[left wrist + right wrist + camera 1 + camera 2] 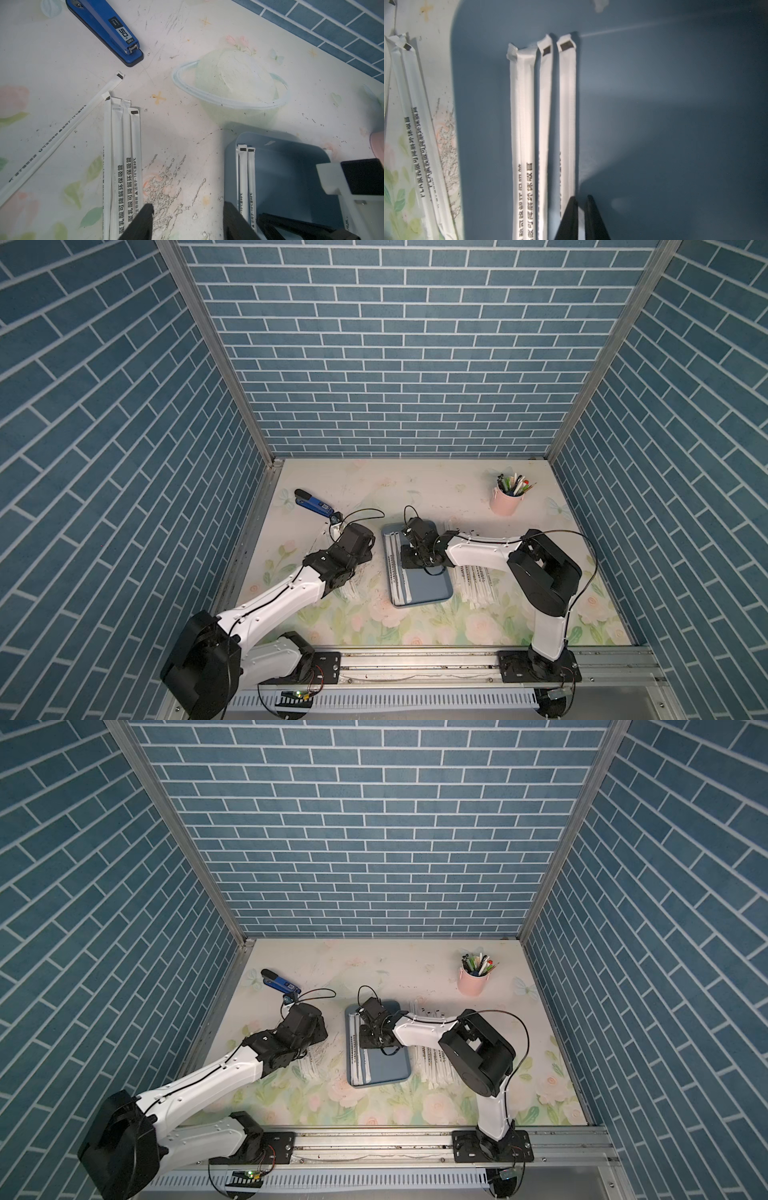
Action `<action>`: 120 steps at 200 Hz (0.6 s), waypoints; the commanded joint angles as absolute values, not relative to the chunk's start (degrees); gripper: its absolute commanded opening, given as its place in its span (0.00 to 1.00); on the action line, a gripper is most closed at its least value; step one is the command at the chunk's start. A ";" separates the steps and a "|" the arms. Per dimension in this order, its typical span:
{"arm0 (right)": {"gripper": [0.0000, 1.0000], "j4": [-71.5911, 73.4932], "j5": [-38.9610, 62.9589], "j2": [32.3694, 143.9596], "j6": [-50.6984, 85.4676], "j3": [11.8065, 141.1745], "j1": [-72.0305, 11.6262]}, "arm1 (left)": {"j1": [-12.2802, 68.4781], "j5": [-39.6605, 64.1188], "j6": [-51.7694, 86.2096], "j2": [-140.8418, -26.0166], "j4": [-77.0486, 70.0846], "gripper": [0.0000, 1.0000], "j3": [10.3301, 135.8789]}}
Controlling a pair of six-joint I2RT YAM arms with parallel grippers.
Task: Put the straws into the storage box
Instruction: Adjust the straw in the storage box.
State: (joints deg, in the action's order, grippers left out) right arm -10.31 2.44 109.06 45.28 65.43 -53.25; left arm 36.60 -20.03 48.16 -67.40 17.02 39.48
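White paper is how we read this scene. The straws (397, 572) already in the storage box (432, 585) lie side by side against the long wall nearest the left arm. We take that as deliberate, since each is nearly as long as the box and lengthwise packing keeps the rest of the floor free. Our right gripper (581, 218) hangs low inside the box with its jaws drawn almost together. A pale sliver shows between them, and the fourth straw (567, 124) runs straight under the fingertips. We judge it pinched near one end so it can be laid parallel to the other three, though the contact itself is hidden. Our left gripper (190, 223) hovers over bare table (187, 124) between the box and a bundle (122, 155) of wrapped straws. Its fingers (145, 220) are spread with nothing between them, placed, we think, to draw from that bundle without crowding the right arm. A loose pile (478, 585) fans out on the other side of the box, partly under the right arm. One stray straw (62, 133) lies askew, pointing toward the blue stapler (108, 27). With most straws outside the box, we reckon the job is at an early stage.
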 commanded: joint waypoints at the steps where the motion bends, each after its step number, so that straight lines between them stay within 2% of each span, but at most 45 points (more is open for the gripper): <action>1: 0.11 -10.64 3.43 109.38 47.04 65.09 -53.85 | 36.39 -19.42 47.90 -67.92 16.37 0.57 40.01; 71: 0.10 -11.39 3.40 109.64 46.63 66.71 -54.07 | 36.48 -19.79 48.06 -66.98 16.96 0.57 39.47; 104: 0.13 -16.41 1.27 103.89 43.72 66.60 -53.05 | 36.47 -19.95 47.47 -66.54 17.58 0.57 40.23; 120: 0.15 -20.72 -0.80 98.73 41.20 64.77 -51.61 | 37.15 -19.88 45.83 -66.09 17.19 0.62 40.93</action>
